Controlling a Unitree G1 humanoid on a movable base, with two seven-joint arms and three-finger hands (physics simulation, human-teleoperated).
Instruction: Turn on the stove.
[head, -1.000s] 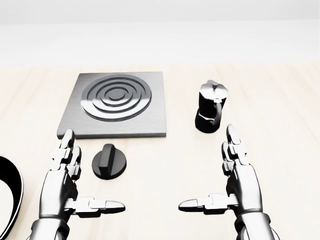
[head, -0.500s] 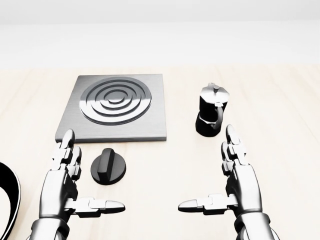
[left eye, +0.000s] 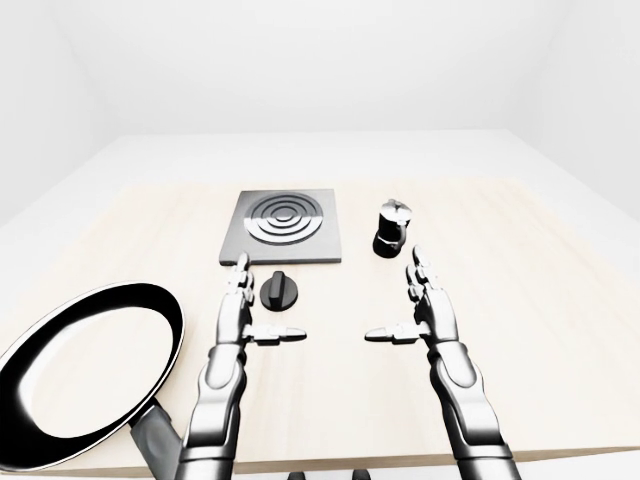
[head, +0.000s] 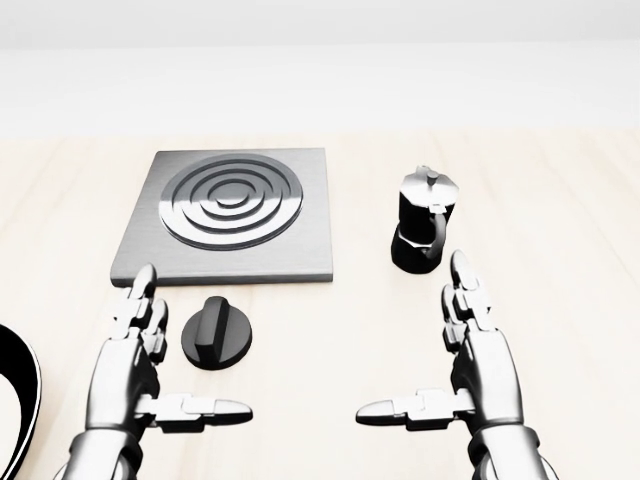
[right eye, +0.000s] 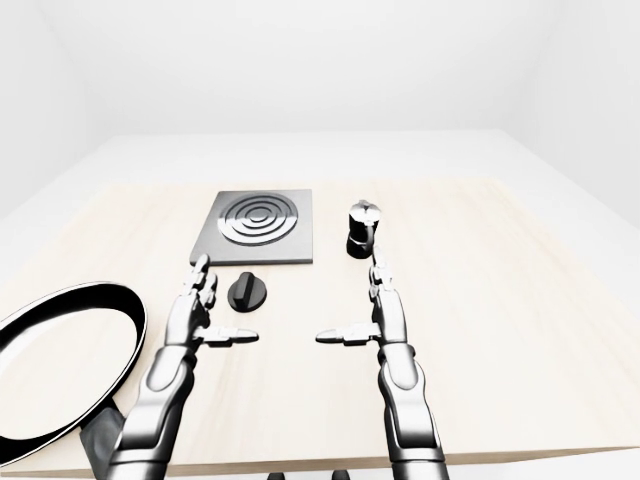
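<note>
Head view: your left robot hand (head: 140, 375) and right robot hand (head: 470, 375) are both open; knob (head: 217, 334) untouched below stove (head: 232, 213).

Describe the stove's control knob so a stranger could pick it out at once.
Find the grey square stove plate on the wooden table. Just below its lower edge in the head view sits the knob: a small, flat black disc with a raised grip bar, unlike the taller moka pot.

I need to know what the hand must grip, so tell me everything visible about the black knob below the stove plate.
The knob is a round, matte black disc with a raised straight grip bar across its top, angled slightly off vertical in the head view. It lies flat on the pale wooden table, just below the grey stove plate and apart from it. The left hand stands open beside it; nothing touches it.
</note>
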